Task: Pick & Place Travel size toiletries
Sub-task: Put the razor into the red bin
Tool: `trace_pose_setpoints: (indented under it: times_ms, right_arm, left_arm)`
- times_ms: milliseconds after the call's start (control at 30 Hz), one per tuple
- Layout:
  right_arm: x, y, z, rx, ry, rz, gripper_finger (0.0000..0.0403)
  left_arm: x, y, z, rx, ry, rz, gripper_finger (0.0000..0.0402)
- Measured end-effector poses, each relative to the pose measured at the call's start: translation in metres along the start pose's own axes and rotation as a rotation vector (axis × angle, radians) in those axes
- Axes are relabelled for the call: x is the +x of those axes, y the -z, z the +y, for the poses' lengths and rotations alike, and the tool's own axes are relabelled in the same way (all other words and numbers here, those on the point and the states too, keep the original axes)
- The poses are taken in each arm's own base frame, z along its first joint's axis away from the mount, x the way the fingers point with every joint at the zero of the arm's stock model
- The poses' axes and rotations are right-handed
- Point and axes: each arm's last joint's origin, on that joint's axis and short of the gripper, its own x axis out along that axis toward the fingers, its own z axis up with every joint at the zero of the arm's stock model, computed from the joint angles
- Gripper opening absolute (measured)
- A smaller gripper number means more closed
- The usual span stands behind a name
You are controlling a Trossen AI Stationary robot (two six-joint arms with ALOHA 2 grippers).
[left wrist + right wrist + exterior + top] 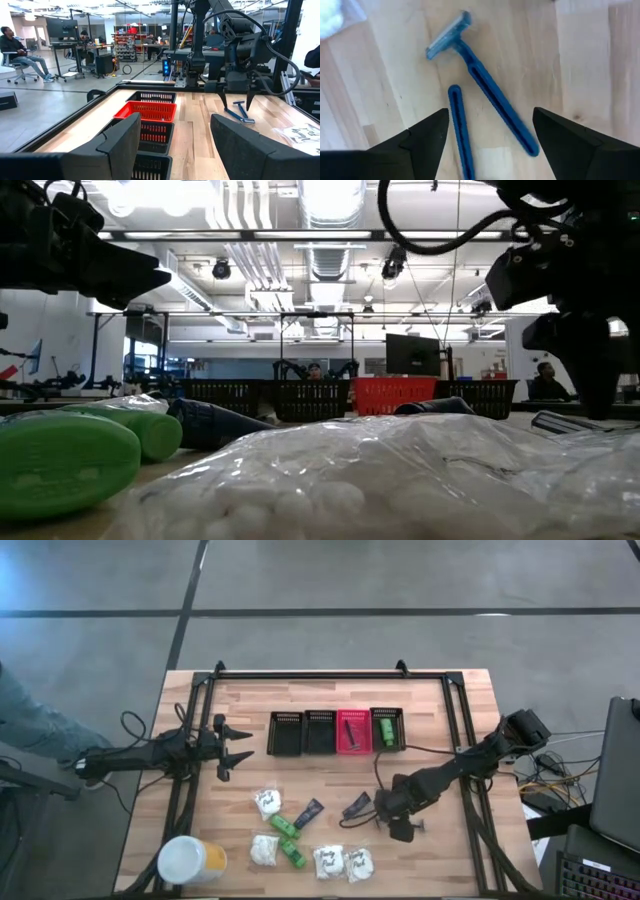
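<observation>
Right gripper (487, 137) hangs spread above two blue razors (490, 95).

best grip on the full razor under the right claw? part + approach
Take the razor by the middle of its long straight handle, coming straight down from above. It lies flat on the table, so only a top approach gets fingers on both sides, set across the handle. Avoid the wider head. The right claw is open above it. A second razor handle lies close alongside, so a finger must fit between them.
</observation>
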Motion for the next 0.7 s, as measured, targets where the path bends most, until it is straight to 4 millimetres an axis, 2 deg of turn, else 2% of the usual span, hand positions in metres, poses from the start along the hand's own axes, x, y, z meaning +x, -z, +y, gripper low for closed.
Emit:
trace_pose_setpoints:
  times_ms: [300,467,700]
  right_arm:
    - [0.010,-0.002,-0.001,-0.382,0.052,0.002,0.0251]
    - [0.021,-0.003,-0.002,-0.462,0.071,0.039,0.0214]
    - [0.026,-0.003,-0.003,-0.460,0.092,0.047,0.0159]
  left_arm:
    - [0.000,0.000,0.000,0.000,0.000,0.001,0.0248]
    - [0.000,0.000,0.000,0.000,0.000,0.000,0.0248]
    - [0.000,0.000,0.000,0.000,0.000,0.000,0.0248]
